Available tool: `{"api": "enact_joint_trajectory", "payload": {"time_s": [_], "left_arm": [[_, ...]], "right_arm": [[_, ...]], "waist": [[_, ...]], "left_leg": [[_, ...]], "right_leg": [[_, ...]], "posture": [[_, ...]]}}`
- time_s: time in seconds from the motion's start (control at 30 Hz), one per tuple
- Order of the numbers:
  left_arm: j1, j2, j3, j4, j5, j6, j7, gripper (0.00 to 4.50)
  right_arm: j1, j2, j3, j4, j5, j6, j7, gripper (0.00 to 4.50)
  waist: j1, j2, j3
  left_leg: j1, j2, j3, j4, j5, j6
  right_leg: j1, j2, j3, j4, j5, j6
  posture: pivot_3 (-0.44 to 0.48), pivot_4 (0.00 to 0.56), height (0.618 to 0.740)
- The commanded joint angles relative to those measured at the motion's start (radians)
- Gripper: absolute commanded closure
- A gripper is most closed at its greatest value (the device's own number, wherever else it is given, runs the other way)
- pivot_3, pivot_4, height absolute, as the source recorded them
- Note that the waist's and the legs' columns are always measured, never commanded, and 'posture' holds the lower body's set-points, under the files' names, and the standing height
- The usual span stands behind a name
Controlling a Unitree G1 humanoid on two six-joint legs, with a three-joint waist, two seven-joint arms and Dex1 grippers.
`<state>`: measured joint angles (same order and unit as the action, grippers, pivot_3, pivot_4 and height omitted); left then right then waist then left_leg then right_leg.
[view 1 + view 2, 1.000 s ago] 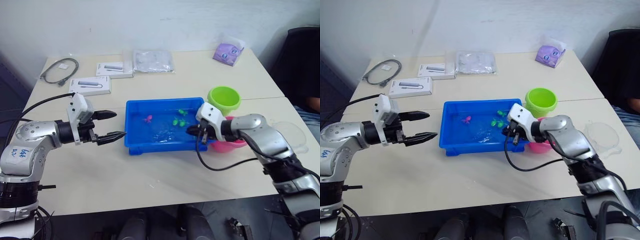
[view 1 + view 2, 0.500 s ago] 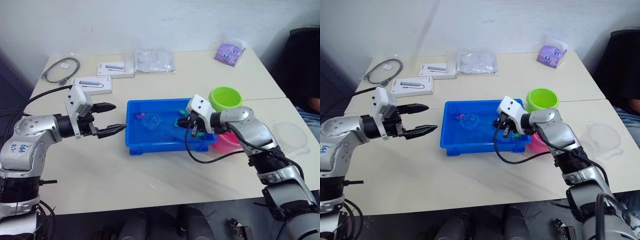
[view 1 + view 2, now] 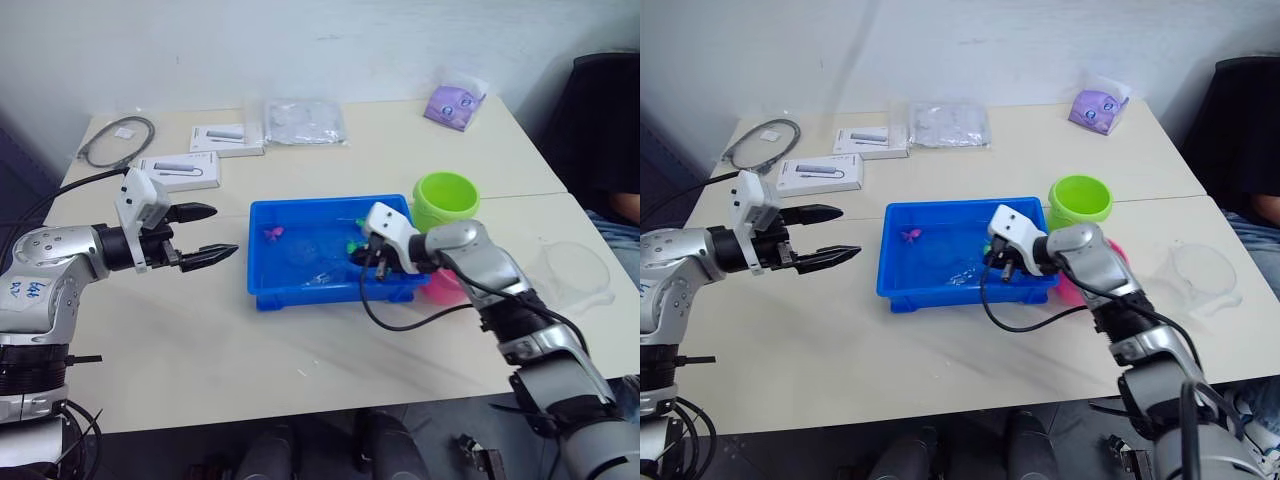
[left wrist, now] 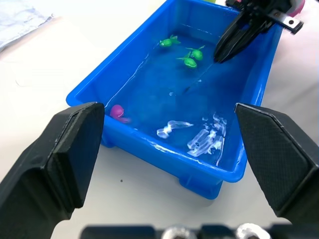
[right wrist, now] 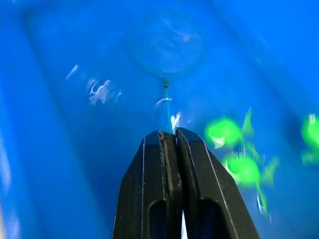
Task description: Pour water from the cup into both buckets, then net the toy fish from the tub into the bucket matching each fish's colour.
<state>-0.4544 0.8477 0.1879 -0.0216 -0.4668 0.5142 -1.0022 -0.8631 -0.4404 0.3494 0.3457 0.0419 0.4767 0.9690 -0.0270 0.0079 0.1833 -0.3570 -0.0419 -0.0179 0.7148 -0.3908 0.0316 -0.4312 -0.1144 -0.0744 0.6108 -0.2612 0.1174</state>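
The blue tub [image 3: 262, 292] holds water, a pink fish [image 3: 270, 233] at its far left and green fish [image 3: 352, 243] at its right. My right gripper [image 3: 361, 262] dips over the tub's right end, shut on the net's thin stick [image 5: 167, 102]. The net's hoop [image 5: 167, 46] lies under the water in mid-tub, away from the green fish [image 5: 225, 132]. To the left of the tub my left gripper [image 3: 225, 231] hangs open and holds nothing. The green bucket [image 3: 447, 200] stands right of the tub, the pink bucket [image 3: 447, 287] behind my right forearm. The clear cup [image 3: 580, 272] lies at the far right.
Two white boxes [image 3: 182, 171], a grey cable [image 3: 115, 138] and a clear bag [image 3: 305, 121] lie at the back left. A purple packet [image 3: 450, 104] sits at the back right. A dark chair [image 3: 605, 140] with a person in it borders the right edge.
The net hoop, held above the water half a second ago, has gone down into the tub with my right gripper. My left gripper has drawn back a little to the left.
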Motion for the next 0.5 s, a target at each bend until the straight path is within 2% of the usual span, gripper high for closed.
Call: {"api": "enact_joint_trajectory", "payload": {"time_s": [0.03, 0.2, 0.37, 0.5], "left_arm": [[0.008, 0.023, 0.037, -0.032, -0.006, -0.011, 0.002, 0.01], [0.013, 0.03, 0.048, -0.047, -0.021, 0.003, 0.003, 0.01], [0.005, 0.029, 0.044, -0.046, -0.042, 0.014, -0.019, 0.01], [-0.046, 0.005, 0.007, -0.029, -0.053, 0.012, -0.048, 0.01]], "right_arm": [[-0.051, 0.042, -0.019, 0.04, -0.012, -0.06, -0.027, 4.5], [-0.071, 0.072, -0.048, 0.031, 0.001, -0.07, -0.028, 4.5], [-0.01, 0.026, -0.087, -0.152, 0.052, 0.02, 0.006, 4.5], [0.095, -0.065, -0.133, -0.356, 0.092, 0.073, 0.028, 4.5]], "waist": [[-0.002, 0.0, 0.0], [-0.004, 0.0, 0.0], [-0.001, 0.001, 0.001], [0.004, 0.001, 0.001]], "left_leg": [[0.0, 0.0, 0.0, 0.0, 0.0, 0.0], [0.0, 0.0, 0.0, -0.001, 0.0, 0.0], [0.0, 0.0, -0.001, -0.001, 0.0, 0.0], [0.0, 0.0, -0.001, -0.001, 0.0, 0.0]], "right_leg": [[0.0, 0.0, 0.0, 0.0, 0.0, 0.0], [-0.001, 0.0, -0.001, 0.0, 0.0, 0.0], [-0.001, 0.0, -0.001, 0.0, 0.0, 0.0], [0.0, 0.0, -0.002, 0.0, 0.0, 0.0]], "posture": [[0.0, 0.15, 0.735], [0.0, 0.15, 0.735], [0.0, 0.15, 0.735], [0.0, 0.15, 0.735]]}}
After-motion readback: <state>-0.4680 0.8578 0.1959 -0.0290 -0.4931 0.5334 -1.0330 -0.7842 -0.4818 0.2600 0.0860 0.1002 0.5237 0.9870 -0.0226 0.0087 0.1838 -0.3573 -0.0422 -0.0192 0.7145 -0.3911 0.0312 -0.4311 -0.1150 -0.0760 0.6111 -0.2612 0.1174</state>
